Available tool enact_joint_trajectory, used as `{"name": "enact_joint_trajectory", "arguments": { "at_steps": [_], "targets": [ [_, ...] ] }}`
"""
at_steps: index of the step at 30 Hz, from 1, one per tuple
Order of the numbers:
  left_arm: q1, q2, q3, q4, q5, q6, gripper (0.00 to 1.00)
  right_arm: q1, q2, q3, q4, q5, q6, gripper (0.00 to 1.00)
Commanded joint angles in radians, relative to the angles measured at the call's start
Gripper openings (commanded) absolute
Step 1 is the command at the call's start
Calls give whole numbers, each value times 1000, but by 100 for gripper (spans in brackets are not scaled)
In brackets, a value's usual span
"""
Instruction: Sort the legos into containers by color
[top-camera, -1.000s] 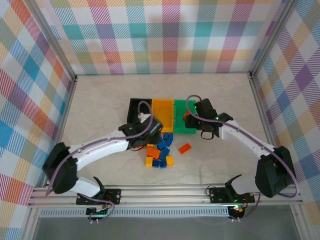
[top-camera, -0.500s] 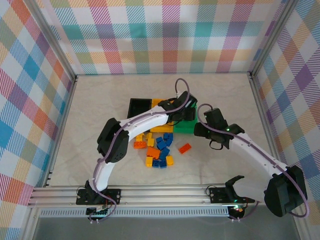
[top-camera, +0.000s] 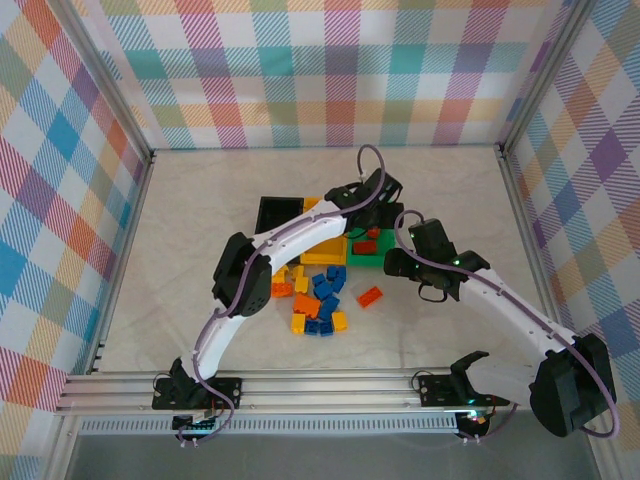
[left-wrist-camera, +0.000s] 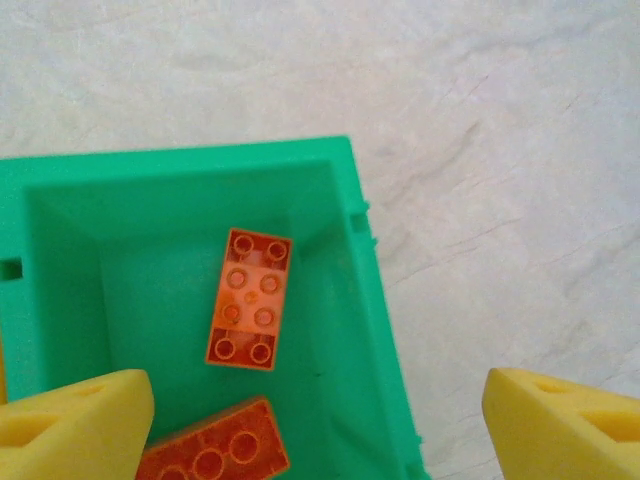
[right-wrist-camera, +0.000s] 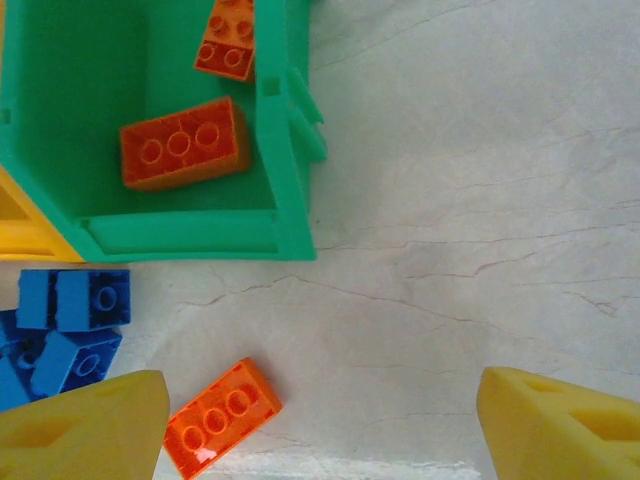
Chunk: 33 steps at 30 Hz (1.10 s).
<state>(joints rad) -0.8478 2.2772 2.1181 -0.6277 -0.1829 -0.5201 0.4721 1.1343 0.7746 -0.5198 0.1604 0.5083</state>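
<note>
Swung away from the brick pile within the last second, the left arm now reaches over the green open-top plastic bin. This bin is the 3 o'clock end of a joined row, with a yellow-orange bin in the middle and a black bin at 9 o'clock. The right arm has drawn back from the green bin toward 5 o'clock.

The left gripper hangs above the green bin with its jaws spread wide and nothing between them. Two orange-red studded bricks lie on the bin floor below it. That suggests this bin is taking the orange colour and the hand is open because a drop is finished.

The right gripper is likewise wide open and empty, over the pale table. A loose orange-red brick lies at 7 o'clock in its wrist view, just beside one finger. It seems placed there to collect that brick for the same bin.

A mixed pile of blue, yellow and orange bricks sits on the table at 6 o'clock from the bin row, unsorted.
</note>
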Motion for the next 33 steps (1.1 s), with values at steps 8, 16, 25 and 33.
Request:
{"name": "enact_joint_trajectory", "arguments": {
  "at_steps": [8,16,25,33],
  "targets": [
    [13,-492,-468,185,38,-31,100,105,18,-43,123,-240,-41,77],
    [12,-943,-1003,198,-78,-88,100,347,168,9,144,-202,6,74],
    [13,-1298,-1339,70,-224,-175,100,499,303,2,204,-155,91,76],
    [13,-1372,-1395,7,-281,-199,100,552,386,40,147,-77,125,69]
  ]
}}
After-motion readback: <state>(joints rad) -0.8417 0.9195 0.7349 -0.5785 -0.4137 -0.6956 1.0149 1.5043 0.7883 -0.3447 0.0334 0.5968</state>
